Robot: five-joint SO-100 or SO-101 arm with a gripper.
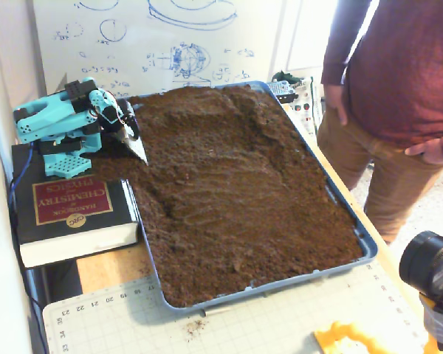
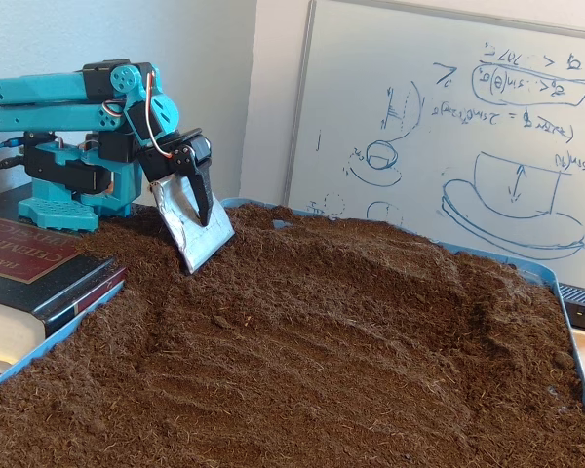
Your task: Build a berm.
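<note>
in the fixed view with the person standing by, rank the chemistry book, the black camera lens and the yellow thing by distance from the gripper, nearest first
From the gripper:
1. Chemistry book, just below the arm at the left edge of the soil tray.
2. Yellow thing, at the bottom edge, beyond the tray.
3. Black camera lens, at the far right.

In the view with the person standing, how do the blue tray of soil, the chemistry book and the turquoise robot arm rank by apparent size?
1. Tray of soil, by far.
2. Chemistry book.
3. Robot arm, though it sits farther from the camera, so this last ranking is unsure.
</note>
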